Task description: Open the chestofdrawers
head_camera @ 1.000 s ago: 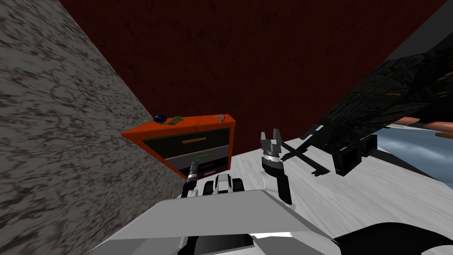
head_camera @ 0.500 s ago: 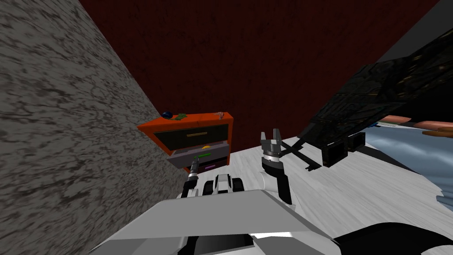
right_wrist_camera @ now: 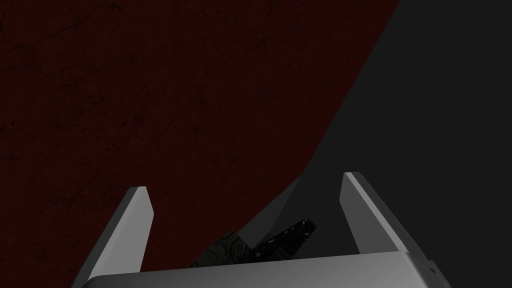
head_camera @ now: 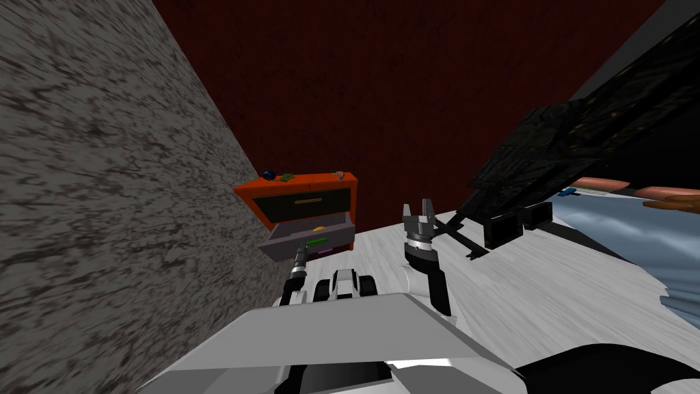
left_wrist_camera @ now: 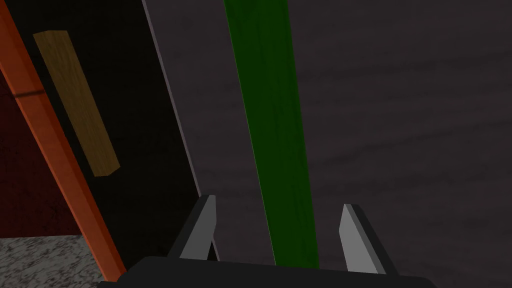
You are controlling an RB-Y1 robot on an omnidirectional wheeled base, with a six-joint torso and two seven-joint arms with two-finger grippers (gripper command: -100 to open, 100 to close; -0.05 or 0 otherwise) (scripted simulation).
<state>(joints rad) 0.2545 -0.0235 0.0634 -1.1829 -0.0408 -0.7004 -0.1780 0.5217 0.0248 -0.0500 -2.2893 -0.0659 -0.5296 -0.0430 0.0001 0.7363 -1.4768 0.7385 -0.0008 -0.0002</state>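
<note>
An orange chest of drawers (head_camera: 301, 183) stands in the corner against the dark red wall. Its grey middle drawer (head_camera: 287, 245) is pulled partway out, with something yellow (head_camera: 318, 228) inside. My left gripper (head_camera: 299, 254) is at the drawer's green handle (head_camera: 316, 241). In the left wrist view, the green handle (left_wrist_camera: 270, 125) runs between the narrowed fingers of the left gripper (left_wrist_camera: 277, 227), shut on it. The black top drawer with its tan handle (left_wrist_camera: 75, 100) stays closed. My right gripper (head_camera: 419, 208) is raised to the right of the chest, and its own view shows the right gripper (right_wrist_camera: 245, 200) open and empty.
A mottled grey wall (head_camera: 102, 205) runs close along my left. Small blue (head_camera: 268, 174), green (head_camera: 286, 177) and pinkish (head_camera: 338, 174) items lie on the chest's top. Black furniture (head_camera: 547, 157) and a bed (head_camera: 615, 232) are on the right, with pale floor (head_camera: 547, 294) between.
I have backed away from the chest, which looks smaller now. The grey middle drawer has slid out with my left gripper on its green handle. The right arm holds its pose.
</note>
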